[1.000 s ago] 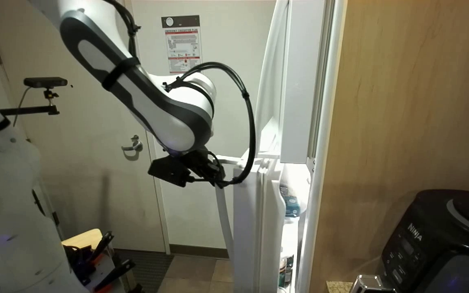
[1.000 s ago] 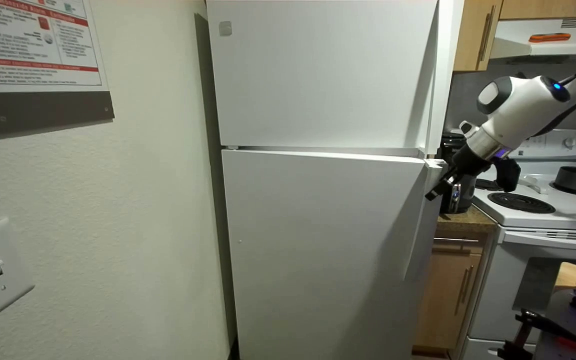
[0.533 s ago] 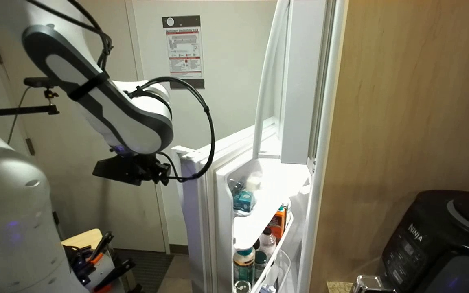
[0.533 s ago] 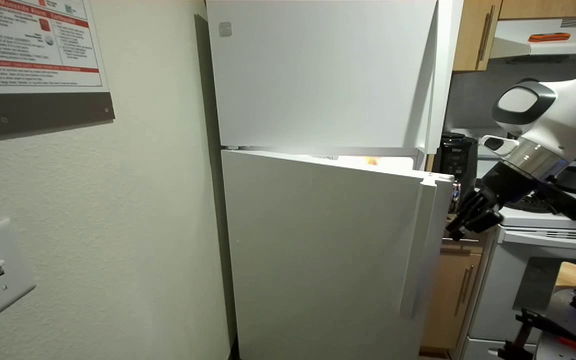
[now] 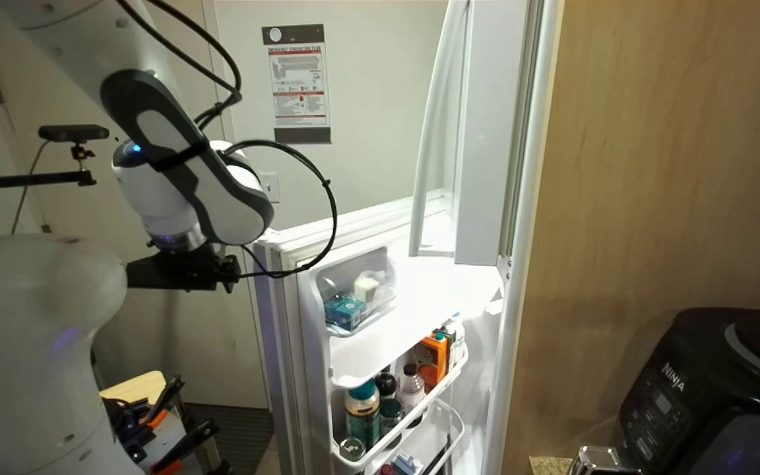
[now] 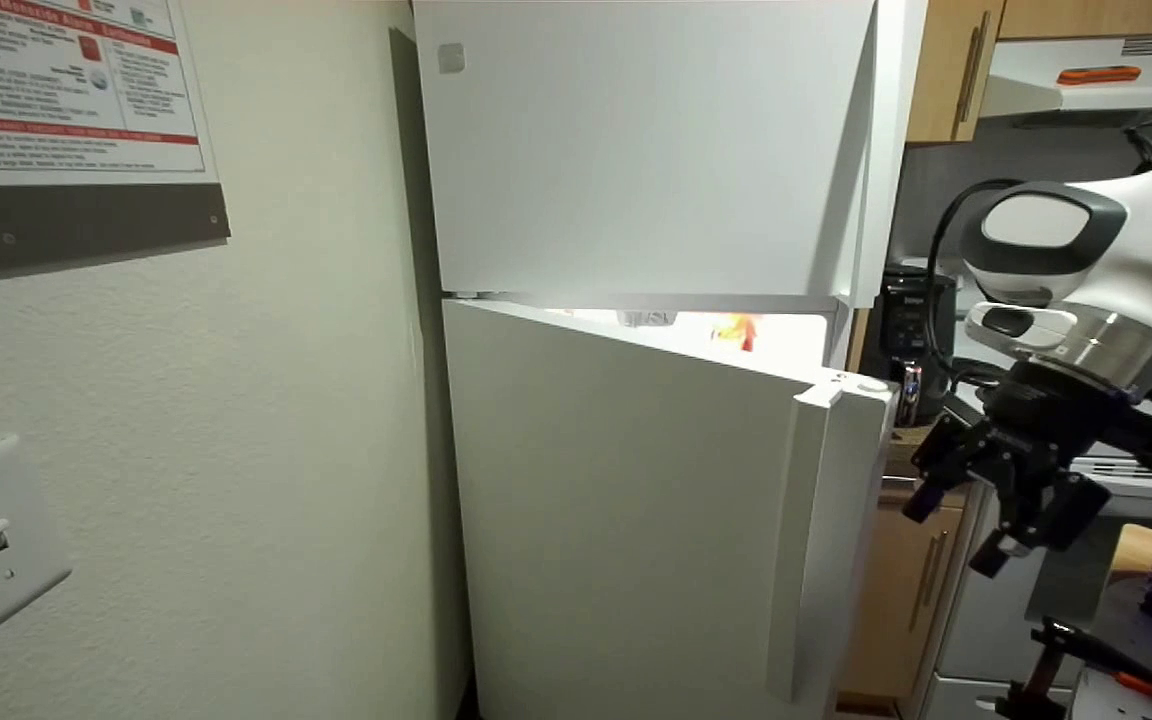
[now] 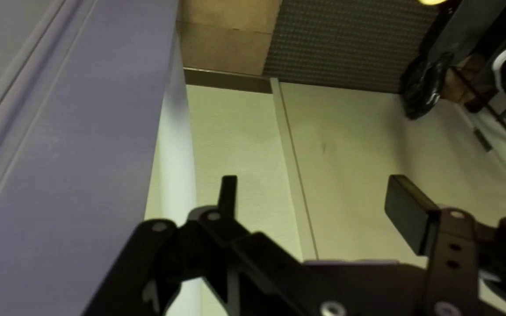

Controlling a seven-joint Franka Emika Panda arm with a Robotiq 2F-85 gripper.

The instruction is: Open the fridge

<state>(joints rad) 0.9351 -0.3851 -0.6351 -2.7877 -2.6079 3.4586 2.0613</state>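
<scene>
The white fridge's lower door (image 6: 626, 510) stands swung out from the body, with a lit gap along its top edge. Its upper door (image 6: 646, 150) is closed. Bottles and jars fill the inner door shelves (image 5: 370, 455) in an exterior view. The long white handle (image 6: 794, 560) runs down the lower door's free side. My gripper (image 6: 958, 528) hangs to the right of that door, clear of it, fingers spread. In the wrist view the gripper (image 7: 319, 197) is wide open around nothing, while the door's edge (image 7: 99, 145) fills the left side.
A stove (image 6: 1086, 430) stands beyond the arm. The black Ninja appliance (image 5: 696, 396) sits near the wood panel (image 5: 650, 165). Clamps and tools (image 5: 169, 422) lie by the robot's base. Behind is a room door with a lever, plus a wall (image 6: 286, 420) beside the fridge.
The lower door has swung farther out, baring more of its inner shelves. My gripper has drawn back from the door's edge, and its fingers have spread apart.
</scene>
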